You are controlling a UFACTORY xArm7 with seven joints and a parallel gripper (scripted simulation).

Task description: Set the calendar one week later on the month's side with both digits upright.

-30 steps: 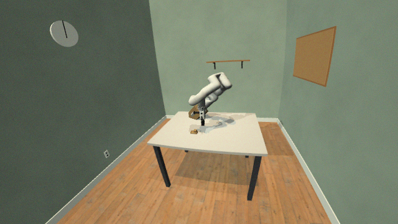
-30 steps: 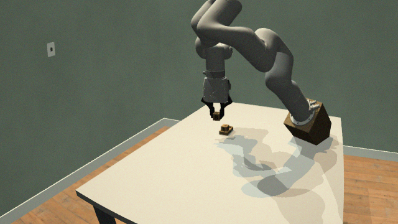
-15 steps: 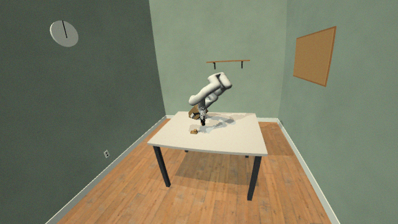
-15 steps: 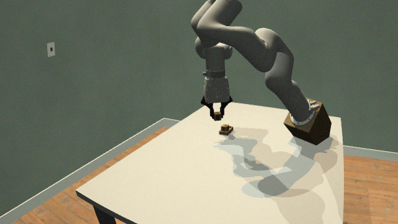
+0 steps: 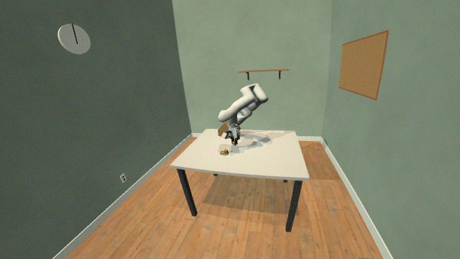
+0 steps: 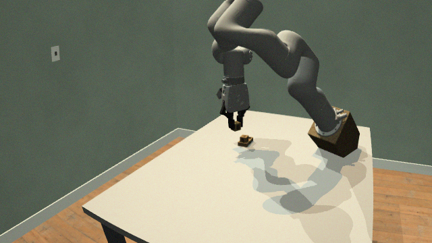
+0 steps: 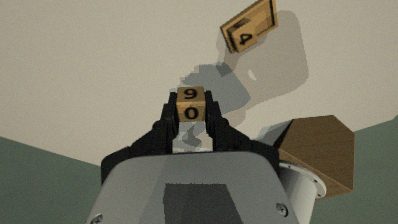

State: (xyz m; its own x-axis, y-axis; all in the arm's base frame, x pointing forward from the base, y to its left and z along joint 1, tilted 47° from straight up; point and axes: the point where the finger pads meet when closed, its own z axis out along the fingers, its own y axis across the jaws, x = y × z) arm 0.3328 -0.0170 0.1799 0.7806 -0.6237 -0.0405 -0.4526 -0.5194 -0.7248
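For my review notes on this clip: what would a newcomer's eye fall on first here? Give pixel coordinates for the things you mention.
Probably the pale, sharply bent xArm 7 (image 5: 238, 104) (image 6: 256, 37), arching over the white table (image 5: 266, 162) (image 6: 169, 175) from a wooden block (image 6: 349, 135) (image 7: 325, 150). Next, the numbered cube (image 6: 237, 126) (image 7: 191, 104) showing 9 and 0, held above the table between the fingers of the gripper (image 5: 234, 142) (image 6: 236, 125) (image 7: 191, 101). Beyond it, the small wooden tray (image 6: 250, 141) (image 7: 267, 22) on the table, with a cube (image 6: 244, 138) (image 7: 244, 39) marked 4.

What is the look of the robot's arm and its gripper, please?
The arm is pale grey-white, with smooth, rounded, tube-like segments. The gripper has a grey body with small screws and black, jointed fingers. No cables are visible.
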